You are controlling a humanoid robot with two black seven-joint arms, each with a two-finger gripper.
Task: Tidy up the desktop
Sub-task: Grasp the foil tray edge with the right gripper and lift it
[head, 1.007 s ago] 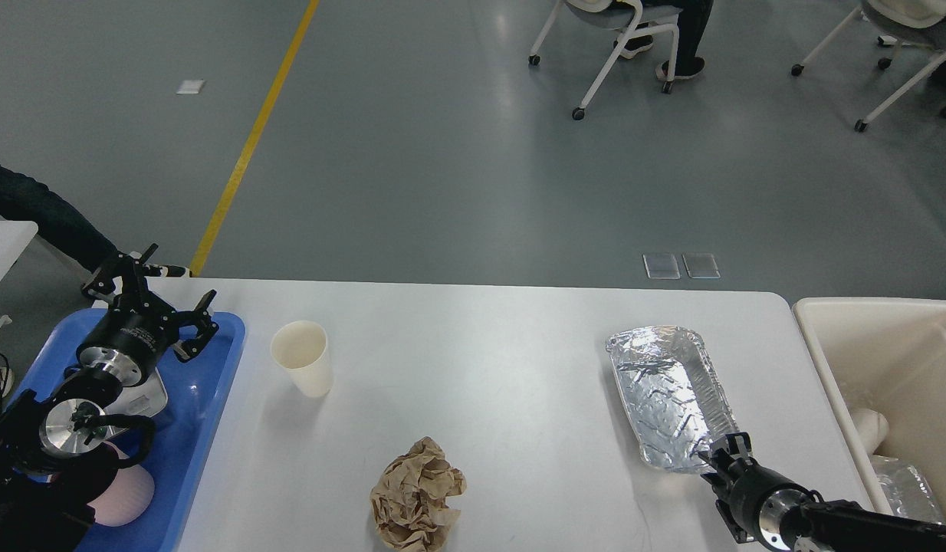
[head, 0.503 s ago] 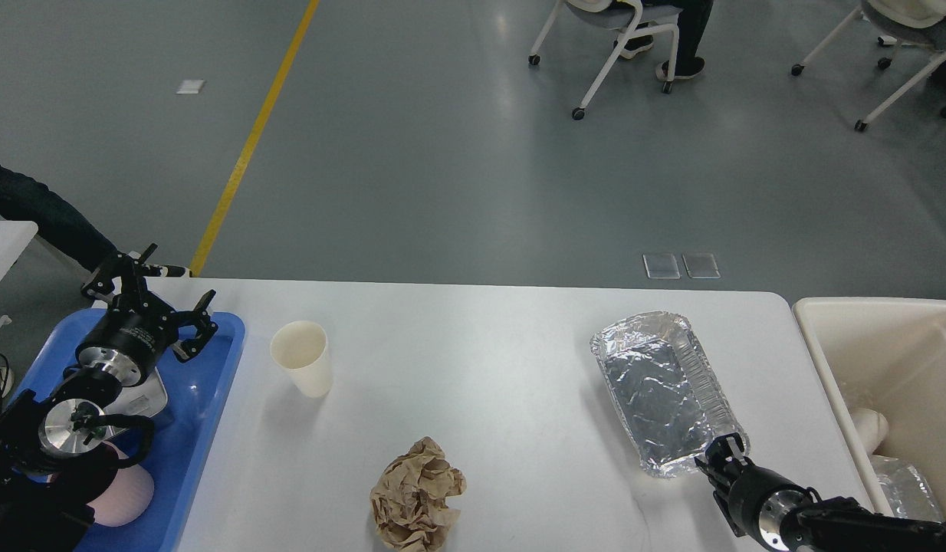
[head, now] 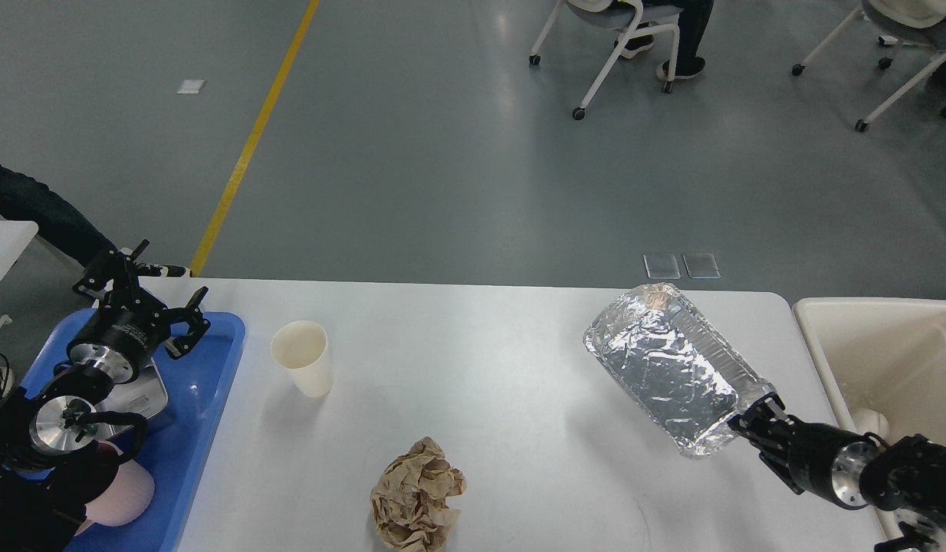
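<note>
Desktop [head: 488,368], a white counter with rounded corners, fills the lower half of the frame from the blue tray at lower left to the cream bin at lower right. A foil tray [head: 676,376] hangs above its right part, tilted, with its shiny inside facing up and left and its upper end toward the far edge of the counter; a faint shadow lies on the white surface below it. The right gripper [head: 751,416] has its fingers clamped on the tray's lower right rim. The right arm [head: 864,475] comes in from the lower right corner and stretches left, sloping down toward the counter, its silver wrist joint just behind the fingers.

An upright paper cup [head: 302,357] stands on the left part of the counter, and a crumpled brown paper [head: 416,496] lies near the bottom centre, well apart from the cup.

The left gripper [head: 139,287] hovers over the far end of the blue tray [head: 212,383], its fingers spread apart and holding nothing. The left arm rises from the lower left corner, bent at the wrist and pointing up and right. A pink object [head: 124,498] lies in the tray's near end, partly hidden by the arm.

The cream bin [head: 872,322] sits just beside the counter's right edge.
</note>
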